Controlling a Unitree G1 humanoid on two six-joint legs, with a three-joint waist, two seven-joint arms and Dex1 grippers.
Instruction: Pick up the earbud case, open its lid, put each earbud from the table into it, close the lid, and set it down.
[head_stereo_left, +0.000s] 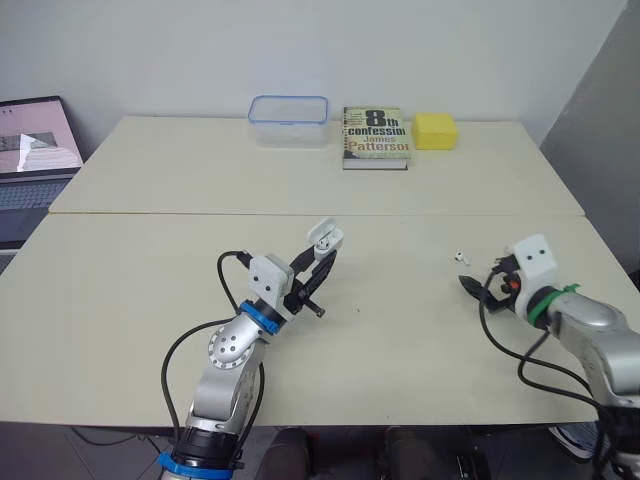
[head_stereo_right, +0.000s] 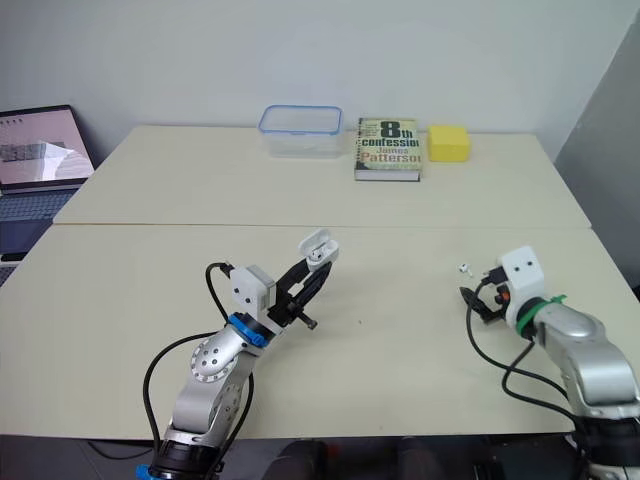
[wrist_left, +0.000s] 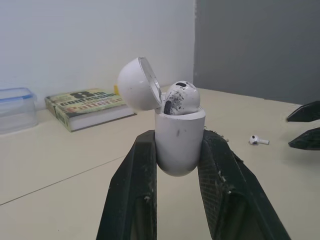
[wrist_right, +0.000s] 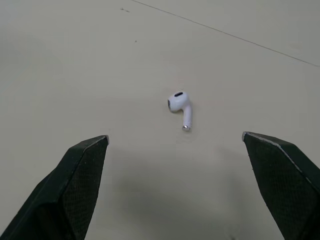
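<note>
My left gripper (head_stereo_left: 323, 258) is shut on the white earbud case (wrist_left: 179, 141) and holds it above the middle of the table. The case's lid (wrist_left: 137, 84) stands open, and one scuffed earbud (wrist_left: 181, 98) sits in the case. A second white earbud (wrist_right: 180, 106) lies on the table (head_stereo_left: 400, 340) at the right, also seen as the loose earbud (head_stereo_left: 461, 257) from the head. My right gripper (wrist_right: 175, 137) is open just short of it, low over the table, with nothing between its fingers.
Along the far edge stand a clear plastic container (head_stereo_left: 289, 120), a book (head_stereo_left: 375, 137) and a yellow block (head_stereo_left: 435, 131). A laptop (head_stereo_left: 35, 150) sits off the table's far left. A seam (head_stereo_left: 300, 213) runs across the table between the two halves.
</note>
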